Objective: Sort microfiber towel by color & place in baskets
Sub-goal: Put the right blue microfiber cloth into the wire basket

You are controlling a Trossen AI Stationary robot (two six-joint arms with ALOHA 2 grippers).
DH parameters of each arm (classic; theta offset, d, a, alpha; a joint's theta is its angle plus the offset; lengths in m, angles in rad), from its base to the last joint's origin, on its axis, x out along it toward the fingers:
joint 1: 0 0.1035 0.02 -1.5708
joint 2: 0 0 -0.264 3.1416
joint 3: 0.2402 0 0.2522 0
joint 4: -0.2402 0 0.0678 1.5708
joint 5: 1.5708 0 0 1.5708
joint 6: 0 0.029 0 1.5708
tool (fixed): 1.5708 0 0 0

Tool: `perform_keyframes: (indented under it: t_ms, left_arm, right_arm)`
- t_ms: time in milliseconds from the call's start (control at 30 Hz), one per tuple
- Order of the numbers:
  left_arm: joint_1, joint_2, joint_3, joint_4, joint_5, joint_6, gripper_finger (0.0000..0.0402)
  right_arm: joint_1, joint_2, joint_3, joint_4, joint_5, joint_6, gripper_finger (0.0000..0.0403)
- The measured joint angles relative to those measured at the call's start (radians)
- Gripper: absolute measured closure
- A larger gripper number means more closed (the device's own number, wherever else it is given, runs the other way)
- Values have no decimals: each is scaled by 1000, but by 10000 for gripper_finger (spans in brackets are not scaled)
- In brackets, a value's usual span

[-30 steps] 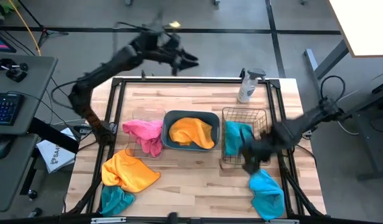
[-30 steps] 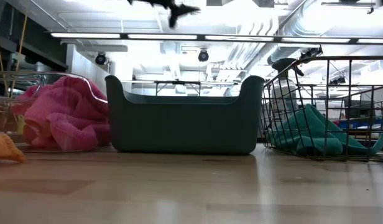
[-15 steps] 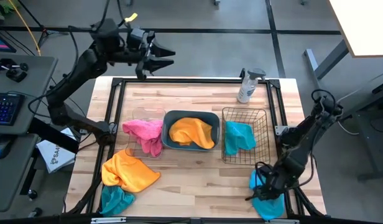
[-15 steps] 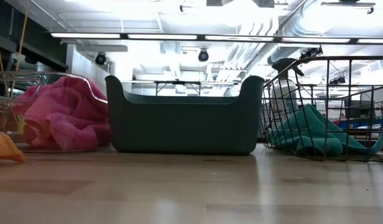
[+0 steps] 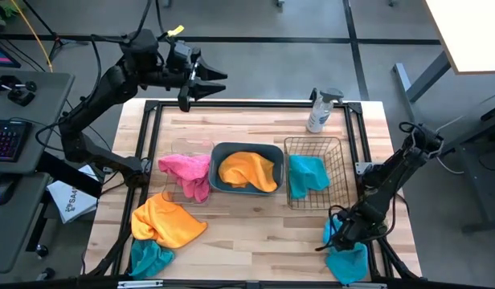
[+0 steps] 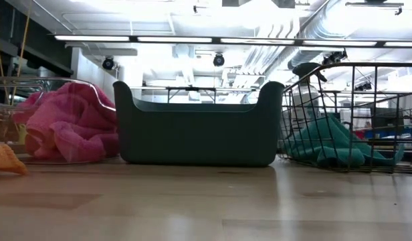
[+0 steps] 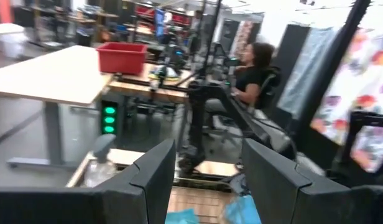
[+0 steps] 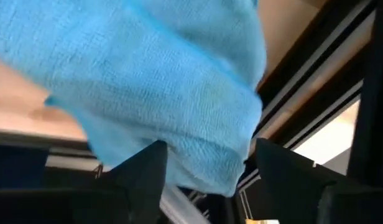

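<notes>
A clear spray bottle (image 5: 320, 111) stands upright near the far edge of the wooden table (image 5: 255, 225); a keyboard (image 5: 6, 141) sits on a grey desk (image 5: 38, 96) beside it. Beyond, a red bin (image 7: 121, 58) rests on a pale desk (image 7: 51, 74); a seated person (image 7: 250, 74) is farther off.

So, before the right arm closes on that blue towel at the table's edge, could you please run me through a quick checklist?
1. Right tool over the loose blue towel at the table's near right corner: ok.
2. Right tool open, cloth between its fingers in the right wrist view: ok.
3. Cloth deep enough for a firm pinch: cannot tell.
4. Wire basket already holds a matching blue towel, with room left: ok.
5. Left tool raised past the table's far edge, clear of the path to the basket: ok.
6. Orange towel and another blue towel at the near left still unsorted: not ok.
</notes>
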Motion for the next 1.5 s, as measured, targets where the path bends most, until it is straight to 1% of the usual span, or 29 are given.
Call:
perform_keyframes:
  t_ms: [133,300,367,467,500,533,600,667,733,800,867,1033,1100,1133,1233,1333,1433,1500]
  left_arm:
    - [0,-8,0,-8,-56,24,227]
    - [0,-13,0,-12,-63,25,227]
    - [0,-15,0,-12,-64,26,227]
    - [0,-18,0,-11,-65,34,227]
    - [0,-19,0,-11,-65,34,227]
    - [3,-23,0,-8,-65,34,227]
    - [4,-30,0,8,-65,34,227]
    - [4,-38,0,34,-66,34,227]
    - [4,-45,0,61,-66,34,227]
    - [4,-51,0,80,-66,35,227]
    - [4,-52,0,93,-66,34,227]
    - [3,-52,0,93,-65,34,227]
    - [2,-52,0,90,-62,34,227]
    - [2,-53,0,86,-61,34,227]
    - [2,-68,0,66,-61,26,227]
    - [2,-105,0,40,-60,26,227]
    - [2,-152,0,25,-58,32,227]
    - [1,-184,0,25,-57,35,227]
  right_arm:
    - [-1,0,-33,31,-2,-2,202]
    - [0,0,-57,100,-1,-14,271]
    - [0,0,-53,100,-3,-34,305]
    - [0,0,-16,100,-3,-78,374]
    - [0,0,4,101,-3,-103,388]
    - [-2,0,30,106,-5,-138,392]
    - [-13,-2,89,137,-7,-225,386]
    - [-35,-13,165,176,10,-317,391]
    - [-71,-28,250,185,65,-416,398]
    - [-118,-44,338,173,164,-527,397]
    - [-180,-63,423,131,301,-656,396]
    - [-343,-89,630,-37,719,-1049,399]
    - [-398,-90,713,-115,840,-1186,400]
    - [-420,-90,750,-159,883,-1241,400]
    - [-475,-90,836,-282,944,-1344,401]
    - [-507,-90,883,-422,956,-1362,402]
    - [-524,-93,867,-505,956,-1355,402]
    - [-531,-98,816,-515,953,-1355,402]
